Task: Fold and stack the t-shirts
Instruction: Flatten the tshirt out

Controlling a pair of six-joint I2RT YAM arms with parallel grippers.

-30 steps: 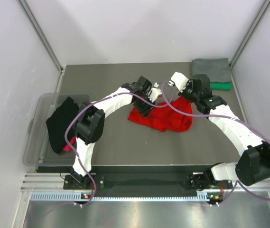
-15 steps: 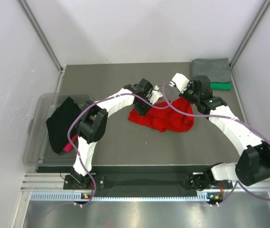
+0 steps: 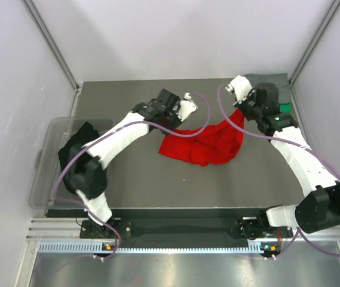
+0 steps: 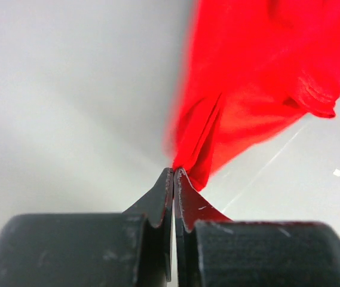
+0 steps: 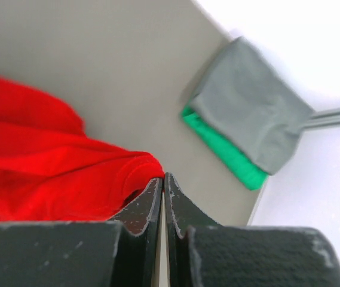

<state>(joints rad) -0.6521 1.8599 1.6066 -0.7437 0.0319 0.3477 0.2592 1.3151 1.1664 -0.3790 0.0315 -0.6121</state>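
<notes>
Pinching the red t-shirt [image 3: 208, 145] at two edges, the left end effector [image 4: 174, 170] and right end effector [image 5: 162, 177] hold it partly raised over the table [image 3: 158, 185]; spreading it flat likely demands even tension, both grips tight and level.

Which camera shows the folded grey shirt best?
Right wrist: the grey shirt lies unobstructed on the green shirt. From above, the right arm covers part of it; the left wrist view misses it.
</notes>
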